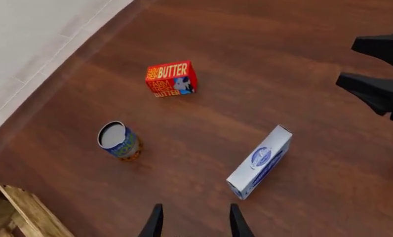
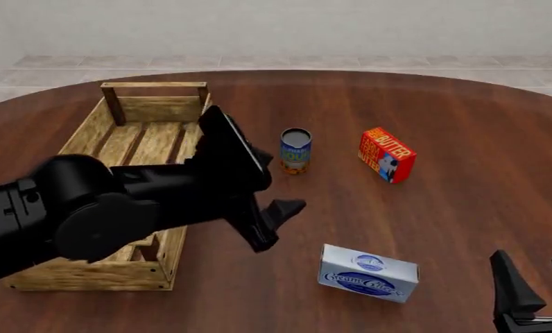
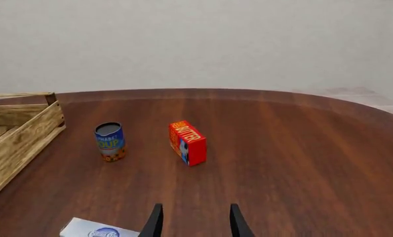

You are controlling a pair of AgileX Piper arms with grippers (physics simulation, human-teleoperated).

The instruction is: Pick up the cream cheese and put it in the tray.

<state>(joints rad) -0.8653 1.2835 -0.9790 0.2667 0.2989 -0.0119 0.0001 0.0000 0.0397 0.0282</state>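
Observation:
The cream cheese (image 2: 367, 272) is a white carton with a dark blue oval label, lying on the brown table near its front edge. My left gripper (image 2: 281, 223) hangs open and empty above the table, to the left of the carton and a little farther back, between the carton and the tray (image 2: 160, 109). The left wrist view shows the cream cheese (image 1: 261, 160) just beside the line of that gripper (image 1: 195, 218). My right gripper (image 2: 535, 281) stands open at the front right, apart from the carton. Only a corner of the cream cheese (image 3: 96, 229) enters the right wrist view, beside that gripper (image 3: 194, 216).
A blue soup can (image 2: 295, 150) stands upright right of the tray's far end. The red and orange butter box (image 2: 387, 154) lies farther right. My left arm's bulk covers much of the tray's near half. The table's curved edge (image 1: 64, 59) and pale floor lie beyond.

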